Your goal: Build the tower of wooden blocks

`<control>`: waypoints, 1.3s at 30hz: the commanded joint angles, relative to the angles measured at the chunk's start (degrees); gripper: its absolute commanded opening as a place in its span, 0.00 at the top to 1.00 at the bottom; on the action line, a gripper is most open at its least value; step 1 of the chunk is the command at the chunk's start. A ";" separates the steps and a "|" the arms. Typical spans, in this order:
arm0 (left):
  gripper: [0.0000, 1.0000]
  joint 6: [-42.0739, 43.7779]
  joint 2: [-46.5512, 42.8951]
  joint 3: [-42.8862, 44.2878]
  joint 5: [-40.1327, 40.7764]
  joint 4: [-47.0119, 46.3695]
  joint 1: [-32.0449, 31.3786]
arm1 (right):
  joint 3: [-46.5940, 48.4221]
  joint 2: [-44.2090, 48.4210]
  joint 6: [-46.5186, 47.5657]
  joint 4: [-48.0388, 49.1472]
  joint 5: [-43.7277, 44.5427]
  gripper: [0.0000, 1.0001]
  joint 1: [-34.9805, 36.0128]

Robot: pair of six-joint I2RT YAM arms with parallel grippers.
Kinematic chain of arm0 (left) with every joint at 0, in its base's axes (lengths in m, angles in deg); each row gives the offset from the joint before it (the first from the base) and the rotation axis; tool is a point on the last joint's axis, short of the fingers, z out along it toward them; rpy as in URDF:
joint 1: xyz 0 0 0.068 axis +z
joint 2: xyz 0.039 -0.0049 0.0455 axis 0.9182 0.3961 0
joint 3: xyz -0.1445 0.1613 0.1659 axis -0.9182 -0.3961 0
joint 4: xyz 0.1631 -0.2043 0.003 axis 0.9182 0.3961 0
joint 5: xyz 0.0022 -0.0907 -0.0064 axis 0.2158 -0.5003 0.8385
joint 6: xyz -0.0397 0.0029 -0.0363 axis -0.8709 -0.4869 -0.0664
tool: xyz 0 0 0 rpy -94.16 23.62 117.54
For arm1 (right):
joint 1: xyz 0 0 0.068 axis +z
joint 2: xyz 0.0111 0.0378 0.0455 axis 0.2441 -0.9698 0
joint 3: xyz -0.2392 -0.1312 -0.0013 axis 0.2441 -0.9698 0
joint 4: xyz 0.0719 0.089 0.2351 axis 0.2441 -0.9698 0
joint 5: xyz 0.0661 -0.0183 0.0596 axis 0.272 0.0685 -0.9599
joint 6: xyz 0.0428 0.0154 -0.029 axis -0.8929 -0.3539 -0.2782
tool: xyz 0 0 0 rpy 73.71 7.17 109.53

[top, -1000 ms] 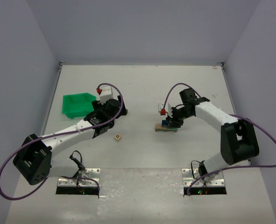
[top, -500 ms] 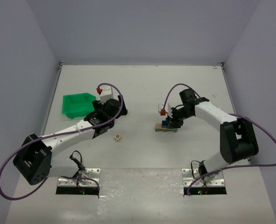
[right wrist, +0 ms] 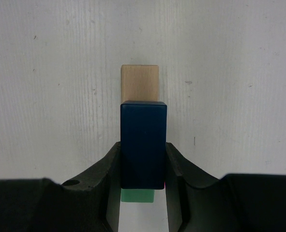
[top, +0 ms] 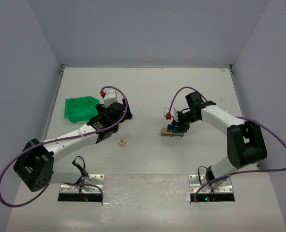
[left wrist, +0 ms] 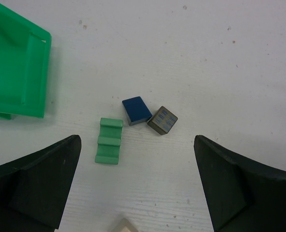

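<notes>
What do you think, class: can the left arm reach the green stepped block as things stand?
Likely yes: the open left gripper hangs above the green stepped block, which lies flat, apart from the blue block and the green bin.

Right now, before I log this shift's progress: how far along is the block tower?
Done: tan bar and green block sit in place. In hand: right gripper clamps a dark blue block above them. Left: stepped green block, small blue block, patterned cube loose under the open left gripper.
</notes>
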 commanded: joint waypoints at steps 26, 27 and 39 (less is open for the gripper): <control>0.00 0.73 -0.09 0.23 -0.22 -2.50 0.27 | -1.01 0.23 1.59 1.57 -0.36 0.55 -0.30; 0.00 0.65 -0.09 0.23 -0.15 -2.49 0.27 | -0.93 0.16 1.59 1.57 -0.36 0.54 -0.30; 0.00 0.39 -0.09 0.88 -1.47 -1.52 0.27 | -0.15 1.30 0.12 1.43 -1.37 0.01 -0.39</control>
